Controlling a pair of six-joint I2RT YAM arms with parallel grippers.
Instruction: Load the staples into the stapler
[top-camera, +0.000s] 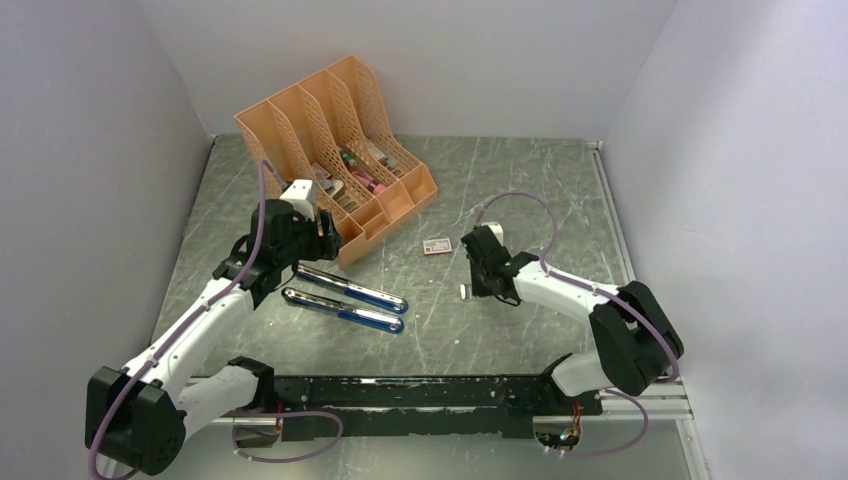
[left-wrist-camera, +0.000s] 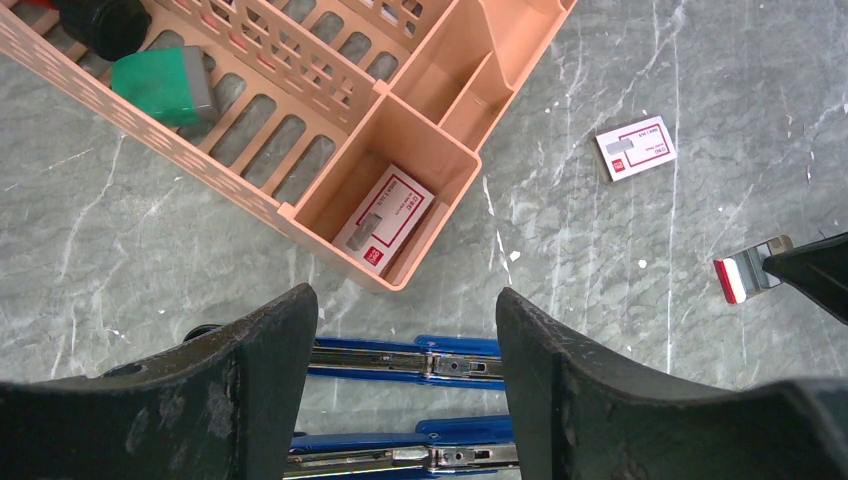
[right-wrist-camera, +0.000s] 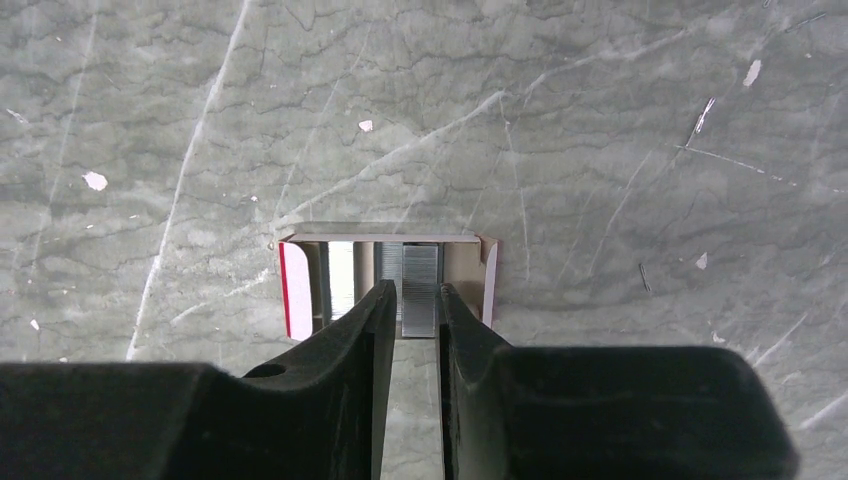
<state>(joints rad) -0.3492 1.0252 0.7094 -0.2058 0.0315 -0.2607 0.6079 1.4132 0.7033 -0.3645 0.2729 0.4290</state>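
Both arms are built alike: glossy white shells over the long links, chunky matte-black housings at every joint. The left arm (top-camera: 190, 335) is bolted at seven o'clock on the table and the right arm (top-camera: 560, 287) at five o'clock. A scuffed black rail (top-camera: 430, 390) at six o'clock joins them. A mauve cable (top-camera: 262, 215) trails along the left arm, and a second mauve cable (top-camera: 530, 197) arcs over the right one. A white boxy block (top-camera: 300, 193) caps the left wrist. The left gripper (left-wrist-camera: 403, 295) has broad black fingers (left-wrist-camera: 250, 380), rounded at the tips and dusted with grey scuffs. The right gripper (right-wrist-camera: 413, 290) has the same black fingers, one with a small round recess.
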